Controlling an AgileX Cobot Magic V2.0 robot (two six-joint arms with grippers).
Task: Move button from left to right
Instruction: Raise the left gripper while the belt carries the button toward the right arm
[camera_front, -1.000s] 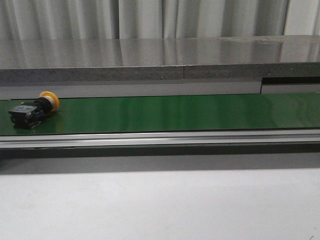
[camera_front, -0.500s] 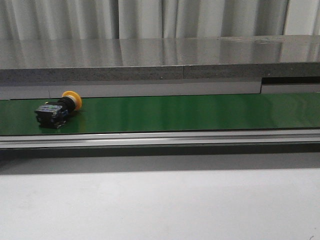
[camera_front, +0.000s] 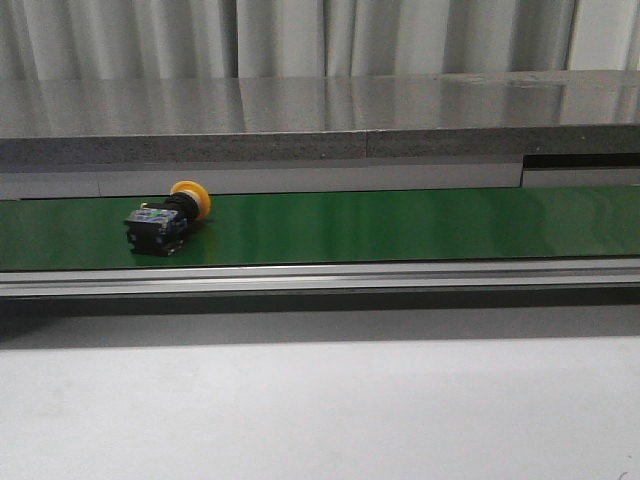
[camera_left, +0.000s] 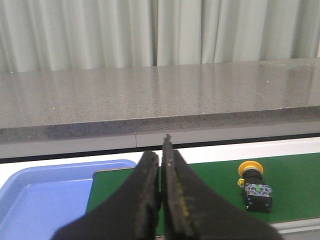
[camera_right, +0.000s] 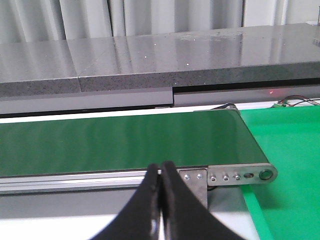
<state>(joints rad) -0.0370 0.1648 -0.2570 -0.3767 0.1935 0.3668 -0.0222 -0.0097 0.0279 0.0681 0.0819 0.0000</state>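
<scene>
Right now I see the button (camera_front: 166, 219) lying on its side on the green conveyor belt (camera_front: 400, 226), toward the belt's left part in the front view. Its yellow-orange cap (camera_front: 190, 197) points toward the far side, next to the grey ledge (camera_front: 300, 135) that runs behind the belt, and its black body (camera_front: 153, 229) lies toward the near rail (camera_front: 320, 277). Nothing touches it.

My left end effector (camera_left: 160, 172) is clenched: in the left wrist view its two dark fingers (camera_left: 145, 195) sit pressed almost together with only a thin slit between them, and they hold nothing. They hang over the belt's left end, beside a blue tray (camera_left: 45, 195) that sits off that end. The button (camera_left: 255, 186) lies well apart from them, further along the belt.

My right end effector (camera_right: 161, 182) is clenched as well, its fingers (camera_right: 172, 200) meeting at the tips, empty. It hangs over the near rail, close to the belt's right end, where I see the roller bracket (camera_right: 240, 176) with its row of bolts. Beyond that end lies a brighter green mat (camera_right: 290, 165). No button shows in the right wrist view.

Neither arm appears in the front view; a pale worktop (camera_front: 320, 410) fills its lower part.
</scene>
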